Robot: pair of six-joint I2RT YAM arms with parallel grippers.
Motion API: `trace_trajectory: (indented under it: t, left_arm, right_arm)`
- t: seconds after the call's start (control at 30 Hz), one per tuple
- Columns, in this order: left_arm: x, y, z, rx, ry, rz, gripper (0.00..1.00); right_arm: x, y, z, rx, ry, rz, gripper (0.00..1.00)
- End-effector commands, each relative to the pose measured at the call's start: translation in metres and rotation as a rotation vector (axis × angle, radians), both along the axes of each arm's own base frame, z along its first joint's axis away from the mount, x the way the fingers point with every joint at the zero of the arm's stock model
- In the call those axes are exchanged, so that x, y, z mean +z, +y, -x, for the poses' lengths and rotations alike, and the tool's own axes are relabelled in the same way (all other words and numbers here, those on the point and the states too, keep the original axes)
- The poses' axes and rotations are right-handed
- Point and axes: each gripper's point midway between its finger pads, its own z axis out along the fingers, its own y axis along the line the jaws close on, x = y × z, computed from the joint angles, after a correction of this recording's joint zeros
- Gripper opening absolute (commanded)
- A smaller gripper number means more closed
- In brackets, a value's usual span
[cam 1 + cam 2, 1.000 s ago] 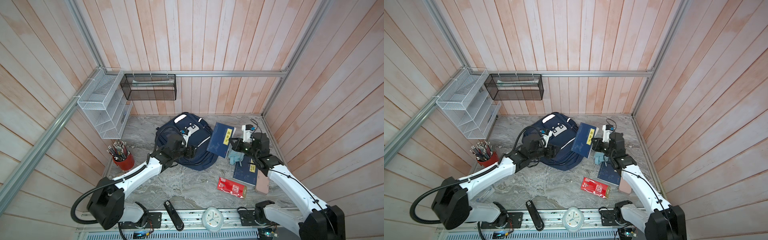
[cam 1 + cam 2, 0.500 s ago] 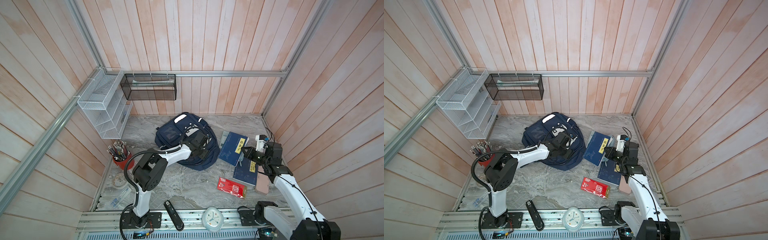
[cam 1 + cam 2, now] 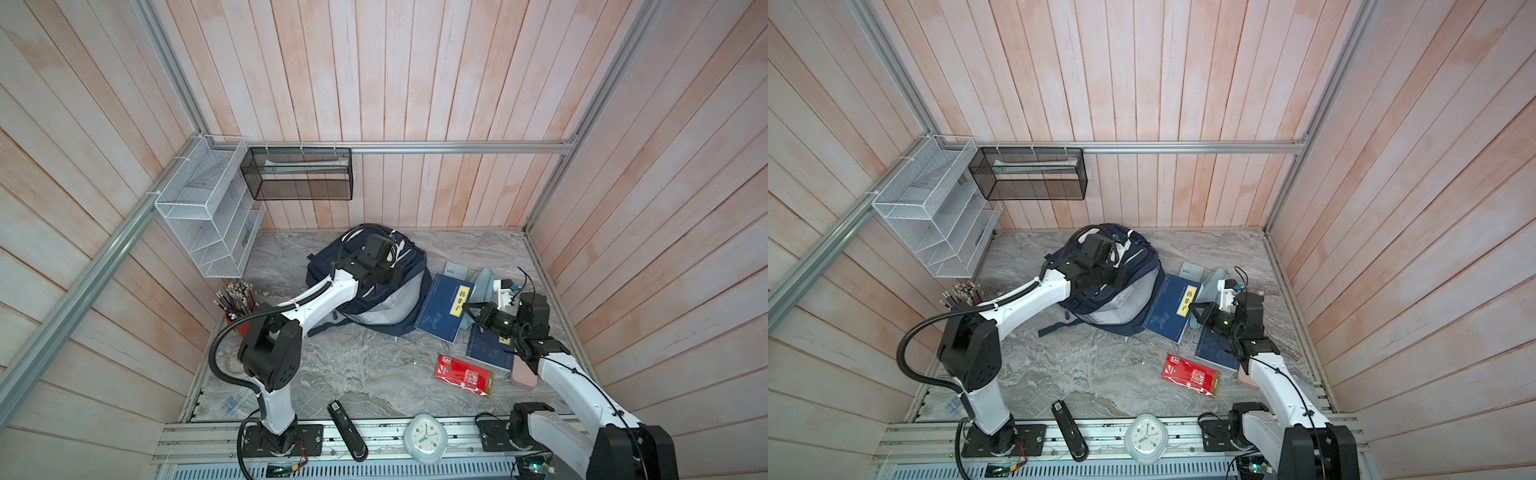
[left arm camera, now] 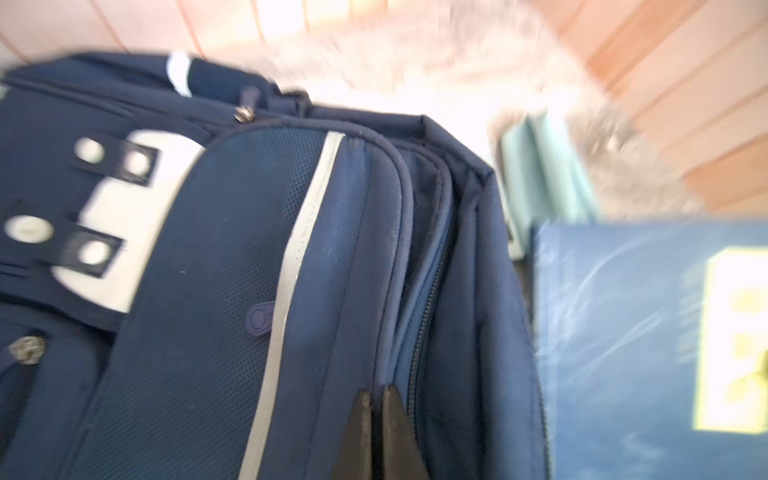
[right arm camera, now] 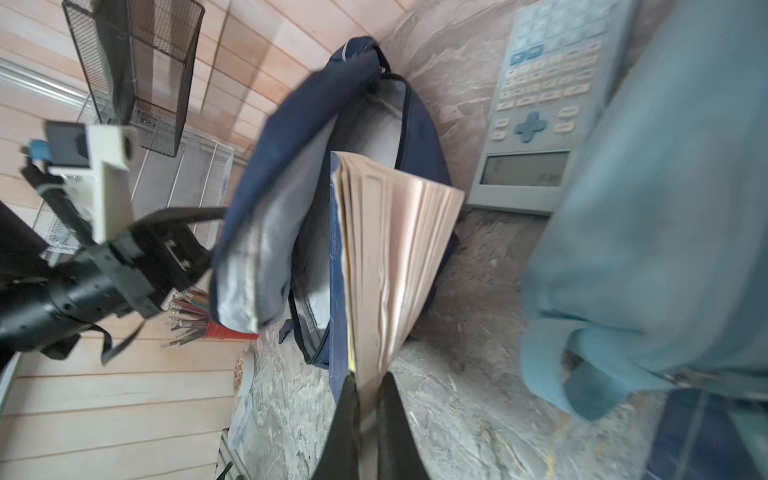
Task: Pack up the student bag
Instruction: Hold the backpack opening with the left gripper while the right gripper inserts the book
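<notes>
Student bag (image 3: 411, 266) (image 3: 1144, 266): navy, lying at the centre of both top views, just below the back wall. Its mouth gapes toward the lower right with grey lining showing.
Left gripper (image 3: 397, 277) (image 4: 376, 392): over the bag's upper right part. Its fingers are pinched together on the bag's edge beside the zipper.
Right gripper (image 3: 466, 308) (image 5: 368, 386): right of centre, clenched on the near edge of the blue book.
Blue book (image 3: 440, 316) (image 3: 1169, 311) (image 5: 395, 249): has a yellow title strip and touches the bag's right side. Its far end is at the open mouth and its pages are fanned. It is not inside yet.
Calculator (image 3: 455, 269) (image 5: 540, 104): flat on the table, just above the book.
Pouch (image 3: 482, 286) (image 5: 665, 208): light blue, just right of the book, beside the right gripper.
Second book (image 3: 486, 351): dark blue, lower right, partly under the right arm.
Red packet (image 3: 463, 376): flat, below the books, apart from the bag.
Pencil cup (image 3: 237, 297): left of the bag, behind the left arm.
</notes>
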Motion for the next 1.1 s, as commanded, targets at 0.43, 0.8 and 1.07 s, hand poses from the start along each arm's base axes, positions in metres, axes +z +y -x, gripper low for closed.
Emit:
trace_trajectory:
  t: [0.43, 0.8, 1.07]
  left_arm:
    - [0.102, 0.01, -0.011, -0.026, -0.044, 0.314, 0.0]
    - [0.083, 0.019, -0.007, 0.022, -0.02, 0.379, 0.0]
    - [0.049, 0.024, -0.013, 0.065, 0.022, 0.369, 0.0]
  right_arm:
    - [0.012, 0.148, -0.13, -0.039, -0.069, -0.227, 0.0]
    - [-0.043, 0.243, -0.208, -0.047, 0.007, -0.289, 0.0]
    - [-0.039, 0.221, -0.163, 0.041, 0.016, -0.027, 0.71]
